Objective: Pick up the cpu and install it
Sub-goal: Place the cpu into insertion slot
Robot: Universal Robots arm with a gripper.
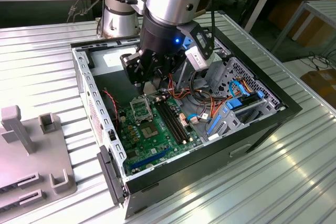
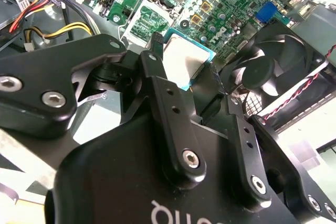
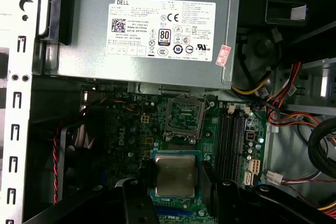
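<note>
The cpu (image 3: 175,174), a small square chip with a dull grey metal top and a green edge, sits between my two black fingers (image 3: 137,198) in both wrist views. My gripper (image 3: 181,188) is shut on its opposite sides. It hangs above the green motherboard (image 3: 131,135), a short way from the open silver socket frame (image 3: 185,119). In the second wrist view the cpu (image 2: 184,61) is tilted in my gripper (image 2: 185,56), with the socket (image 2: 144,22) just beyond. In the exterior view my gripper (image 1: 153,80) hovers inside the open computer case over the socket (image 1: 140,111).
A grey power supply (image 3: 147,30) lies beyond the socket. Long black memory slots (image 3: 231,140) run beside it. A black fan (image 2: 262,72) and coloured cable bundles (image 1: 210,103) crowd the case. The case's metal wall (image 1: 84,82) rises on the exterior view's left, and a grey fixture (image 1: 31,150) stands outside.
</note>
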